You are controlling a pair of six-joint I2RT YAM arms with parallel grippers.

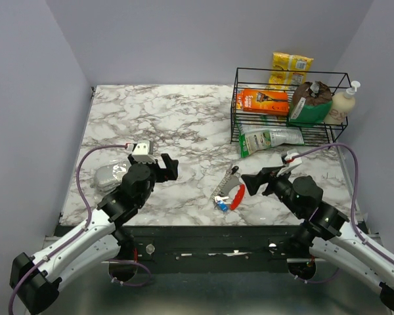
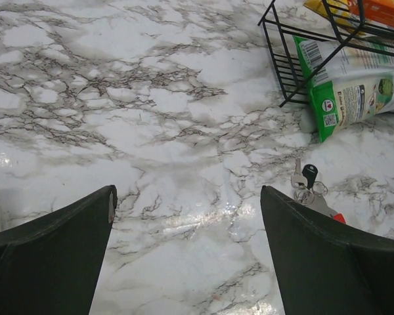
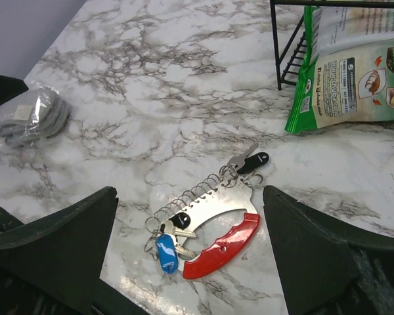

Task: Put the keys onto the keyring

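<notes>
The keyring (image 3: pixel 226 242) lies flat on the marble table: a red curved handle on a silvery plate edged with several small wire rings. It also shows in the top view (image 1: pixel 236 196). A blue-headed key (image 3: pixel 166 254) and a black-headed key (image 3: pixel 183 220) lie at its near end. Another black-headed key (image 3: pixel 255 160) lies at its far end, also in the left wrist view (image 2: pixel 308 174). My right gripper (image 3: pixel 187 216) is open above the table, right of the keyring. My left gripper (image 2: pixel 187 216) is open over bare marble, left of the keys.
A black wire basket (image 1: pixel 289 105) with packets stands at the back right; a green packet (image 1: pixel 270 139) lies at its foot. A soap bottle (image 1: pixel 345 102) stands in the basket's right end. A clear bag with grey contents (image 1: pixel 108 176) lies at the left edge.
</notes>
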